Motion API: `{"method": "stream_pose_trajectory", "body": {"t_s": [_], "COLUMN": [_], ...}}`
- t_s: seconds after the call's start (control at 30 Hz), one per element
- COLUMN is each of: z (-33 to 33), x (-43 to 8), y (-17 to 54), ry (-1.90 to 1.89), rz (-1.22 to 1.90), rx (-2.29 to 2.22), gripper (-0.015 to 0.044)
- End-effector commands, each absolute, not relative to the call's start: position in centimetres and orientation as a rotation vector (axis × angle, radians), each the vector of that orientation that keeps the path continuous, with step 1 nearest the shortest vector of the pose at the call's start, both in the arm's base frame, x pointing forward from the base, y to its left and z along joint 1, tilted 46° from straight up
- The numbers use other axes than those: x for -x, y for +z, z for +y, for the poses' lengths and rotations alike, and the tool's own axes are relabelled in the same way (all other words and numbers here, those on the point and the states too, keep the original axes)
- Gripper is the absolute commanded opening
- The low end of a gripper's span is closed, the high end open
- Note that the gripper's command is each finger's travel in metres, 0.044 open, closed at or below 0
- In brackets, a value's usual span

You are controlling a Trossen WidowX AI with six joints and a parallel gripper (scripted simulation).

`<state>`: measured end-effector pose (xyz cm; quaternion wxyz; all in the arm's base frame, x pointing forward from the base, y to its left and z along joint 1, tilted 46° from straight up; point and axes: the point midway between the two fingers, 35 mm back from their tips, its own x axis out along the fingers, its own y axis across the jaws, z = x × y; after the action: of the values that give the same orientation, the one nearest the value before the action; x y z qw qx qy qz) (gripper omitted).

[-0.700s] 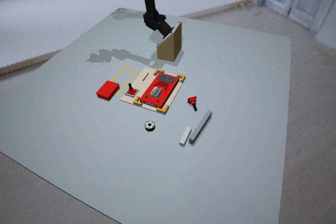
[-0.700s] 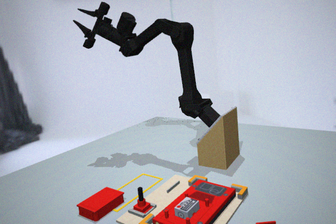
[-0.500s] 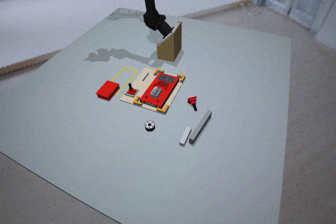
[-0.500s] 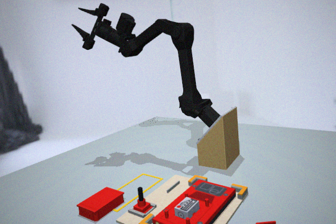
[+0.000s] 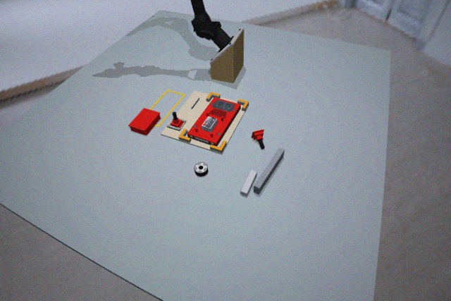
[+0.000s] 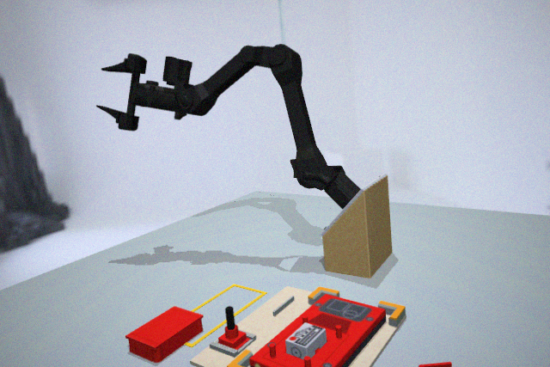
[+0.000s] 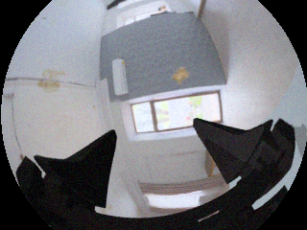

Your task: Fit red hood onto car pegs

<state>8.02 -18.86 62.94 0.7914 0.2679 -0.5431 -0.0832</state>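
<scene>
The hood, a red box-like shell (image 5: 144, 119) (image 6: 164, 329), lies flat-roof-up on the table, left of the jig; its holes cannot be made out. The red chassis (image 5: 220, 127) (image 6: 333, 347) sits in the jig, a cream board (image 5: 185, 111) (image 6: 266, 325) with orange corner brackets. The grey engine block (image 5: 209, 123) (image 6: 306, 339) is on its deck, with short red pegs around it. My gripper (image 6: 99, 88) (image 7: 155, 127) is open and empty, high above the table and pointing sideways; in the top view it is partly cut off. The wrist view shows only the room beyond.
A black-topped red part (image 5: 176, 122) (image 6: 231, 338) stands on the board's left side. A yellow outline (image 5: 176, 91) (image 6: 250, 289) lies behind the hood. A similar part (image 5: 258, 134) lies right of the jig, near a grey bar (image 5: 269, 172) and a pale bar (image 5: 249, 182). A wheel (image 5: 196, 168) lies in front.
</scene>
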Motion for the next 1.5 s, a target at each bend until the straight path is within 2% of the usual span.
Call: {"method": "stream_pose_trajectory", "body": {"t_s": [0.0, 0.37, 0.77, 1.13, 1.47], "z": [-22.2, -29.7, -34.4, -29.7, -20.3], "x": [-10.0, -15.7, -27.9, -36.1, -38.1], "y": [61.2, 55.6, 41.4, 26.5, 15.2], "ry": [-0.239, -0.499, -0.907, -1.082, -0.929], "rz": [-1.144, -1.007, -0.450, 0.328, 1.135], "rx": [-0.659, -0.815, -0.869, -0.559, 0.105], "gripper": [0.0440, 0.0440, 0.0440, 0.0440, 0.0440]}}
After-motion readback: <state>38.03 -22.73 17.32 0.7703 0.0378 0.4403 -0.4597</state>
